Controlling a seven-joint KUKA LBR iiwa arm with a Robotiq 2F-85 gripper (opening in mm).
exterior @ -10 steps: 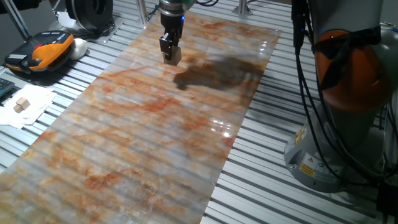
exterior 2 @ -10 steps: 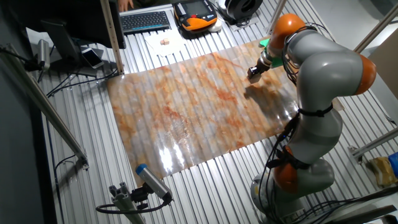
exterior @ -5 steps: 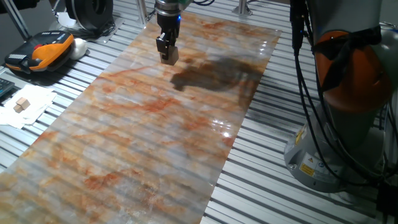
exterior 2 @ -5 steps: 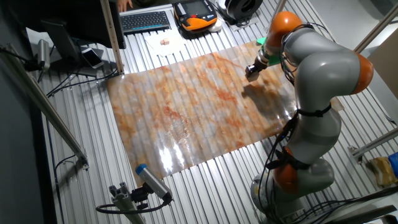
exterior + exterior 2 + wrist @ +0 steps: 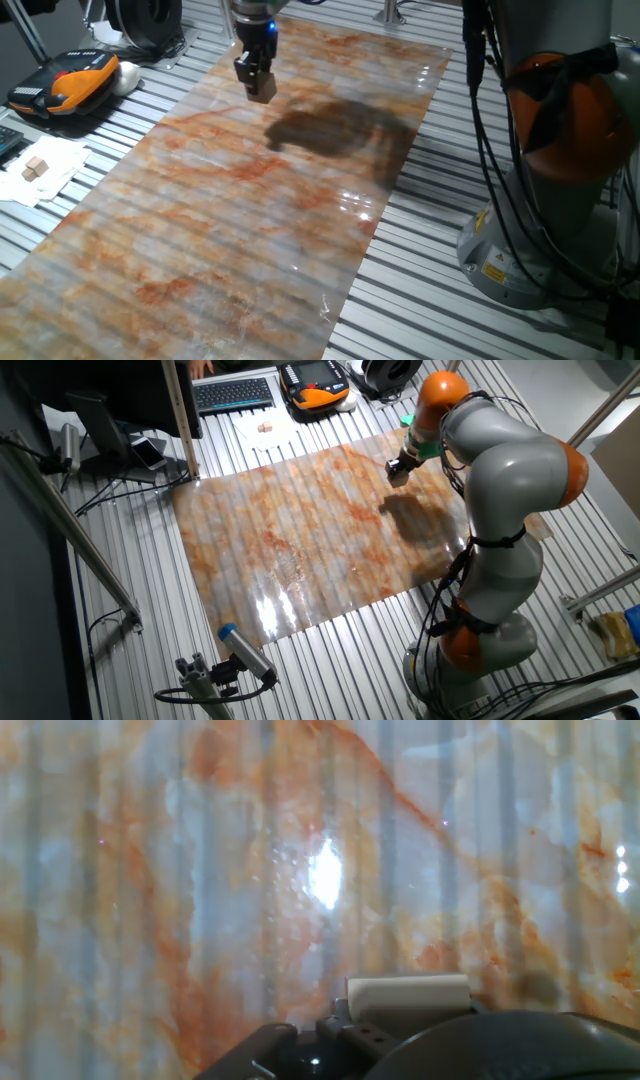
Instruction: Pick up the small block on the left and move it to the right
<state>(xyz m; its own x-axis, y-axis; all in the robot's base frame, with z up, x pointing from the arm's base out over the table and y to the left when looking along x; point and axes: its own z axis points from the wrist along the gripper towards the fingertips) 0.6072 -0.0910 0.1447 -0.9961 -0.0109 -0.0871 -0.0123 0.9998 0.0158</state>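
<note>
I've got the gripper [image 5: 257, 88] clamped on the small block [image 5: 262, 90], apparently clear of the marbled sheet [image 5: 250, 230] (around its twelve o'clock end); I'd carry level, grip firm.

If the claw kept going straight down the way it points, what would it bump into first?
Probably the marbled sheet. The claw, shut on the small block, points down at a bare patch; how high it hangs is unclear.

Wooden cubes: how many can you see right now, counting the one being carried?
3. The small block sits between the fingers of the gripper, raised above the marbled sheet. Two smaller cubes lie side by side on white paper off the sheet. Others may be hidden.
</note>
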